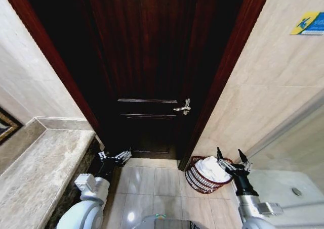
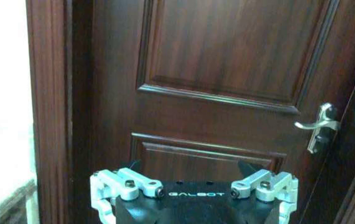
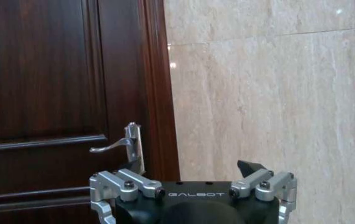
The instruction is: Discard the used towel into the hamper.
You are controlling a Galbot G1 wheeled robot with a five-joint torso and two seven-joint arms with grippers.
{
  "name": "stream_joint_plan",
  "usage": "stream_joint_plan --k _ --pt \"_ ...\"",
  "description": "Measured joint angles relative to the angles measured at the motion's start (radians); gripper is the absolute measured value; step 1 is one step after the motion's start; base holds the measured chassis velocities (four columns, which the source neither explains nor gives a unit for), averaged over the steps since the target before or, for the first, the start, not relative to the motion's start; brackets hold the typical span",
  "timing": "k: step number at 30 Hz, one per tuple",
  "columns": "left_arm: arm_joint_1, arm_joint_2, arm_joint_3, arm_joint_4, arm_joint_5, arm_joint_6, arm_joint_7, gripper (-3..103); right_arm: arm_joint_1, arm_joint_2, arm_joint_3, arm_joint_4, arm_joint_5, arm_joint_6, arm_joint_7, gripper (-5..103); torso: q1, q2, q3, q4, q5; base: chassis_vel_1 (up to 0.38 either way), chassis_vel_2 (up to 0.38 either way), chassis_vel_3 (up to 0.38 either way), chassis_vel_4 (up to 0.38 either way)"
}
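Towel (image 1: 211, 168) partly hiding hamper (image 1: 195, 181) interior.

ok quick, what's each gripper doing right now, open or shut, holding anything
Left gripper: open, holding nothing, near the door's base.
Right gripper: open, holding nothing, raised beside the hamper, where the white towel already lies.

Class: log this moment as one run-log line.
towel: white, in hamper | right claw: open, empty, over hamper rim | left claw: open, empty, near counter | door: shut
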Motion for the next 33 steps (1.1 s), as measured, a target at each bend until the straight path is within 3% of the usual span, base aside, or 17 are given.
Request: stream_joint_plan --k 33 --pt "0.000 0.000 0.000 0.000 0.000 0.000 0.000 100 0.000 0.000 0.000 0.000 0.000 0.000 0.000 100 0.000 0.000 0.000 -0.0001 0.0003 0.139 -0.143 -0.144 0.139"
